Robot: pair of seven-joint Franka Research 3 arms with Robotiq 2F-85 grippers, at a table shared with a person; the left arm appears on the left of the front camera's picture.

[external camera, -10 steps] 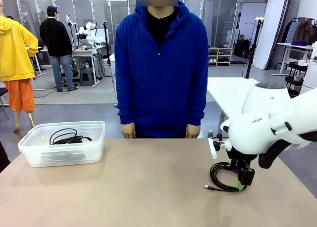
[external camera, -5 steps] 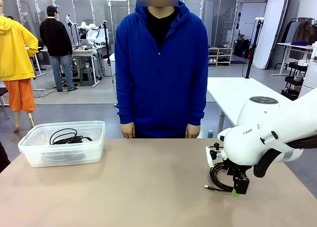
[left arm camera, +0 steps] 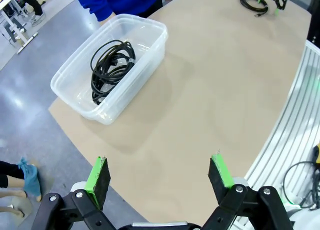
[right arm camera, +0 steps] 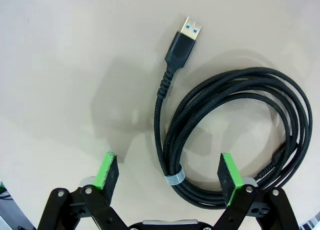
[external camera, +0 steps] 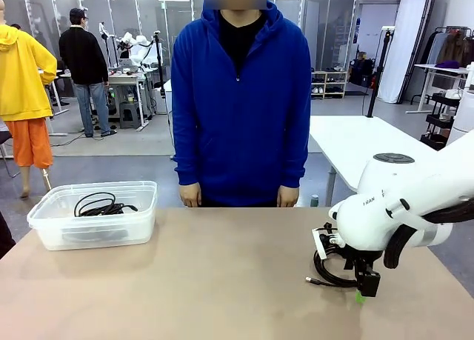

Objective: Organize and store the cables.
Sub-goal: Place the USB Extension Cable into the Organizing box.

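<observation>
Front view: right end effector (external camera: 361,287) low over the coiled cable (external camera: 331,268) on the table (external camera: 222,281), robot's right side, near edge. Fingers point down at the coil; their spread is hard to read from here. A clear plastic bin (external camera: 95,214) sits far left with another black cable bundle (external camera: 101,205) already inside. A person in a blue hoodie (external camera: 241,103) stands at the far side, hands down.

Left wrist view: left end effector (left arm camera: 160,174) jaws wide apart, holding nothing, hanging high above the table edge. Bin and its stored bundle (left arm camera: 111,67) below; the loose coil (left arm camera: 254,1) lies well apart at the top.

Right wrist view: right end effector (right arm camera: 169,177) jaws wide apart, straddling the near side of the coil (right arm camera: 235,130), not clamped. Braided black cable, several loops held by a small grey tie (right arm camera: 173,178), USB plug (right arm camera: 183,42) sticking out free.

Handling guess: light, soft, floppy; braid gives fair friction. Best grip looks like the bunched strands at the tie, so all loops lift together. Grabbing the plug or one strand would probably let the coil dangle or unwind.
</observation>
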